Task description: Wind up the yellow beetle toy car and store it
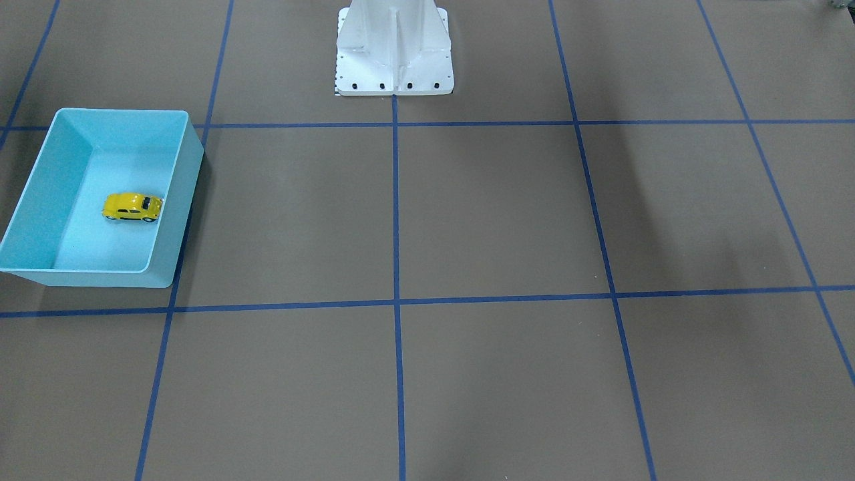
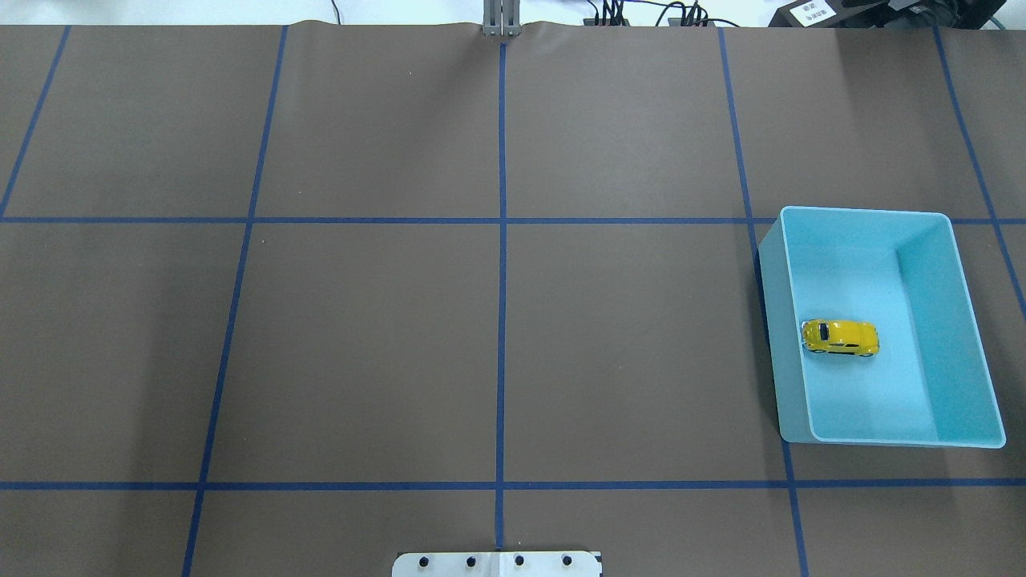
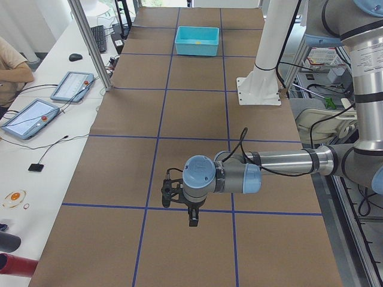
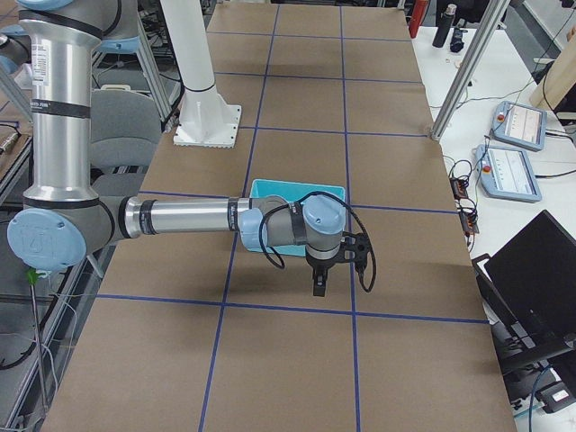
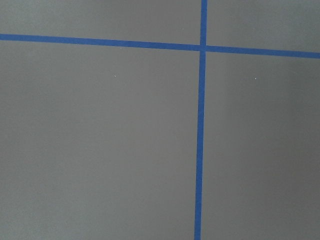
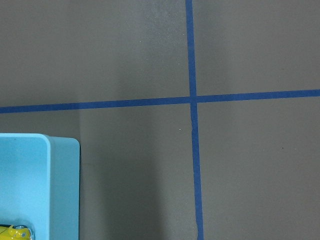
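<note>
Overhead and front views look steeply down on the desk [image 2: 361, 336] from opposite sides, sharing bin [image 2: 950, 320] and car [image 2: 840, 336]. Side views look along it from either end. Wrist views face down, close.

Bin [image 2: 950, 320] open on top, walls ring car [image 2: 840, 337]. Overhead view: wall just beside car at 9 o'clock, room toward 3. Pedestal [image 2: 497, 564] at table's 6.

No legible text; small white label [image 2: 811, 10] at far right unreadable.

One yellow beetle toy car [image 2: 840, 336], one blue bin [image 2: 934, 304], two robot arms [image 3: 281, 161] [image 4: 180, 216]
</note>
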You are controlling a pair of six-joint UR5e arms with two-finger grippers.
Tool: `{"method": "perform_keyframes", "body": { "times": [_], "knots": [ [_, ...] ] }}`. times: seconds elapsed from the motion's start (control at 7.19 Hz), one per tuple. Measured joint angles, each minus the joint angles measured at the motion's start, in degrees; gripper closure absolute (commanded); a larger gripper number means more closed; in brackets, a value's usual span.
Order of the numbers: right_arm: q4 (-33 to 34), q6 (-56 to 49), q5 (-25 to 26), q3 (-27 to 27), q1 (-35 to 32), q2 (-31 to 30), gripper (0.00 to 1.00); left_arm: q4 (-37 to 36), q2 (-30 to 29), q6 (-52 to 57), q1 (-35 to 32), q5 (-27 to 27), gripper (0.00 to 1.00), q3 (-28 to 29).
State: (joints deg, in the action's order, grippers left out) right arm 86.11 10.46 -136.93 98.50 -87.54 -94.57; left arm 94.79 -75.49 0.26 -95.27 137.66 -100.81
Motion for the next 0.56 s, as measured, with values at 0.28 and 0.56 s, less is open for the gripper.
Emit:
{"method": "perform_keyframes", "body": {
  "times": [0.28, 0.56],
  "knots": [
    [0.0, 0.0, 0.0, 0.0, 0.0, 0.0, 0.00, 0.0, 0.0, 0.0, 0.0, -0.2, 0.00, 0.3],
    [0.0, 0.0, 0.0, 0.0, 0.0, 0.0, 0.00, 0.1, 0.0, 0.0, 0.0, -0.3, 0.00, 0.6]
  ]
}}
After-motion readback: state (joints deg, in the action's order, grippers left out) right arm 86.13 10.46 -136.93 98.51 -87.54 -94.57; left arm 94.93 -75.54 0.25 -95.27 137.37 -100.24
